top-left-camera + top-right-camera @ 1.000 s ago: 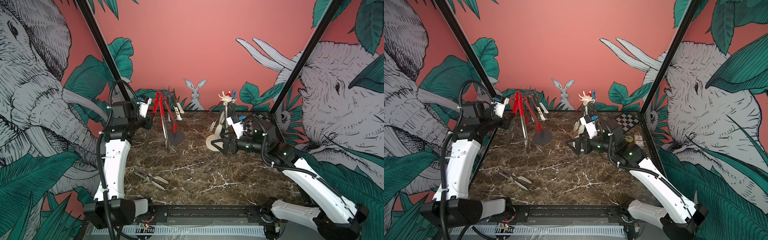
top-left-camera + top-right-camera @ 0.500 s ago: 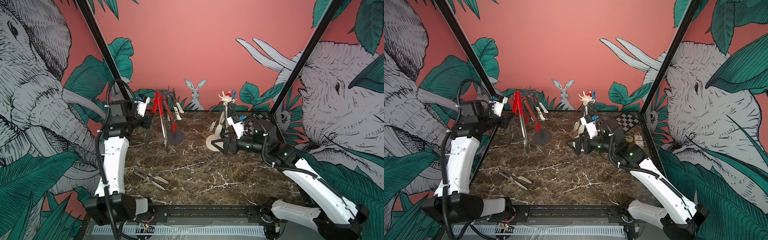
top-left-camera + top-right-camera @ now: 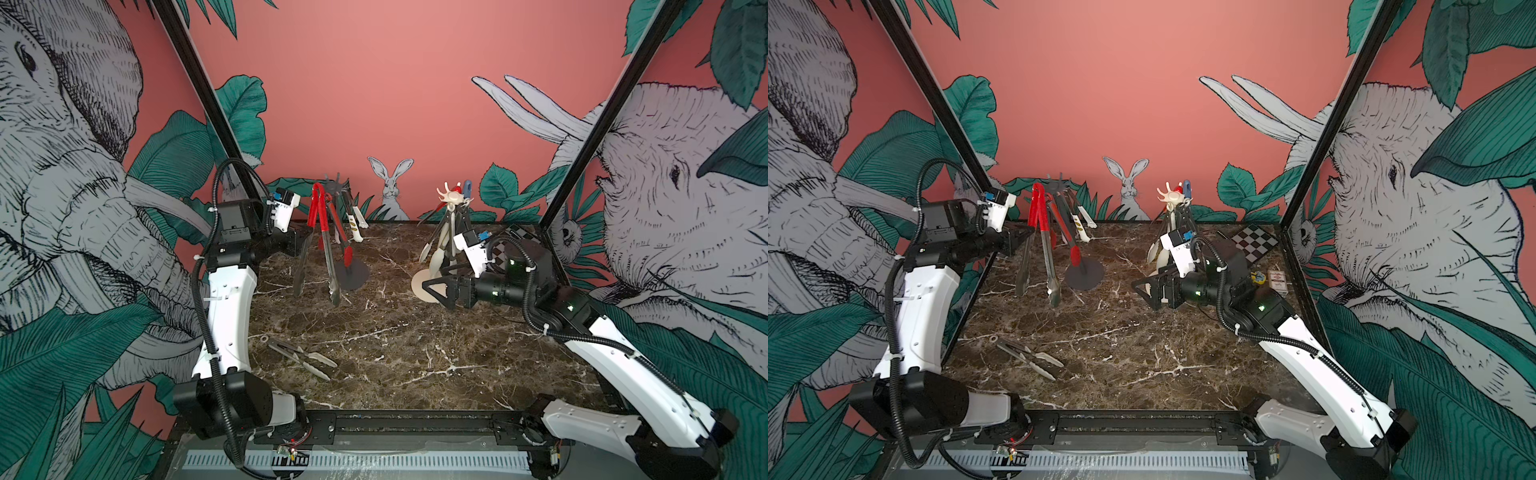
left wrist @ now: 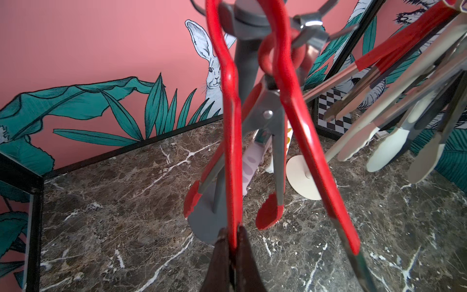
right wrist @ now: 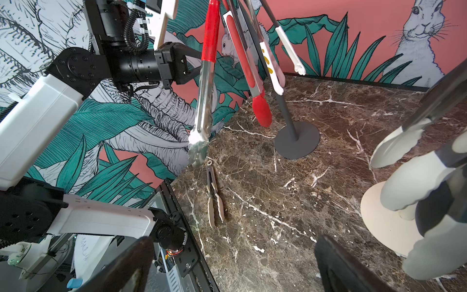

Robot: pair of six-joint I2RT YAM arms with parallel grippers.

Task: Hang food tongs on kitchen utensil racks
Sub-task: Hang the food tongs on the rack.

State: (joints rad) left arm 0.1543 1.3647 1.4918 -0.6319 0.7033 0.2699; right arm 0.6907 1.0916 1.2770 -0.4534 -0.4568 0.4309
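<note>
The dark grey rack stands at the back left and the cream rack at the back right, each with several food tongs hanging. My left gripper is shut on one arm of the red-handled, metal-tipped tongs. Their bend sits up at the dark rack's crown. My right gripper is open and holds nothing, high beside the cream rack. Cream-tipped tongs lie flat on the marble near the front left, also seen in the right wrist view.
Red-tipped tongs and white ones hang close behind the held pair. A chessboard and a small card box sit at the back right corner. Black frame posts slant up on both sides.
The left arm has shifted slightly to the left, still shut on the red-handled tongs. The right arm has not moved.
</note>
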